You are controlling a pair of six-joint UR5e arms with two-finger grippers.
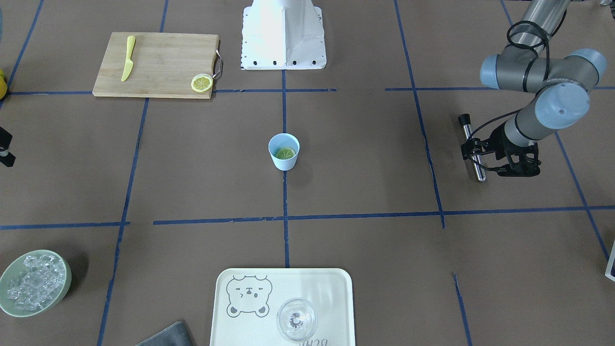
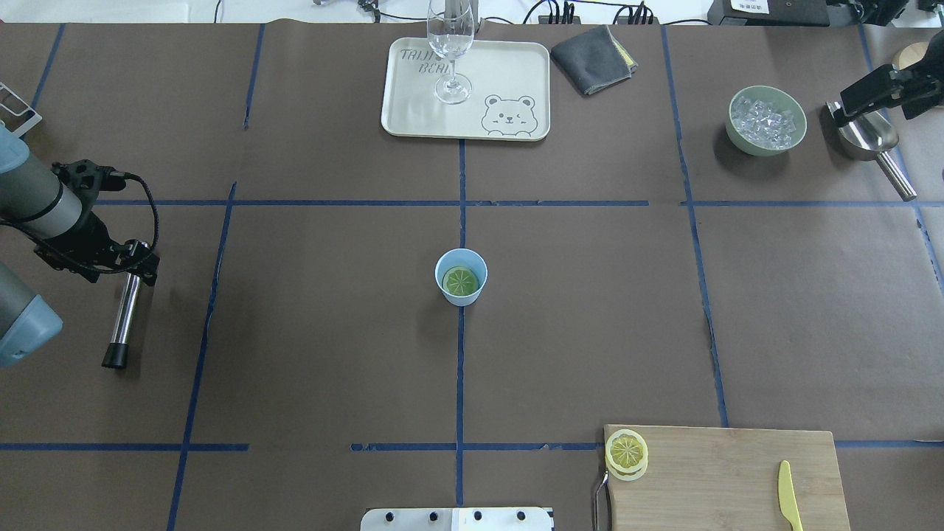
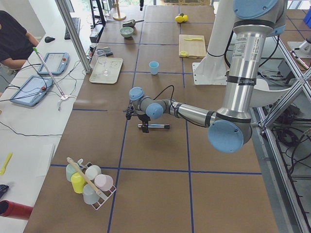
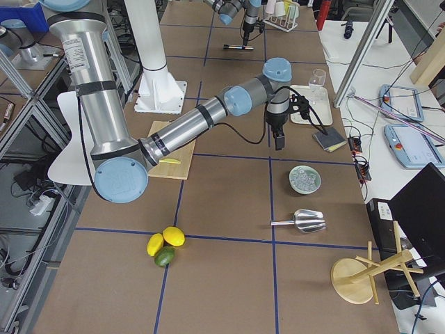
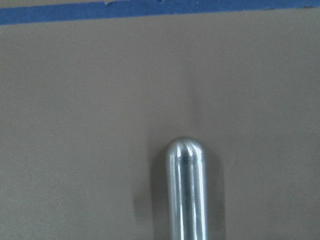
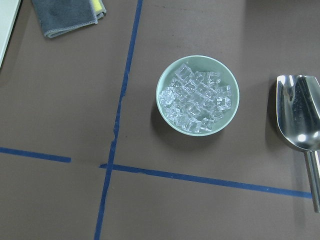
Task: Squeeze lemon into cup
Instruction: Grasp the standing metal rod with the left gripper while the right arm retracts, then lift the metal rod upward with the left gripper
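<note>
The lemon [image 2: 461,281] is lying inside the cup [image 2: 461,299], well apart from my left gripper [image 2: 136,267] at nine o'clock and right gripper [image 2: 852,99] at two; both are open.

The cup [image 1: 284,163] stands at the tabletop's middle, the lemon slice [image 2: 461,281] inside it. At the robot's edge, right of centre, lies the cutting board [image 2: 723,479] — more slices [image 2: 627,451] on its far left corner, the knife [image 2: 788,505] near its right edge. Mid far edge sits the tray [image 2: 509,74], bearing the glass [image 2: 451,44], with the cloth [image 2: 594,48] just right of it. Toward the far right corner — the bowl [image 2: 763,150], with the scoop [image 2: 870,140] beside it. A rod [image 2: 125,317] lies near the left edge.
</note>
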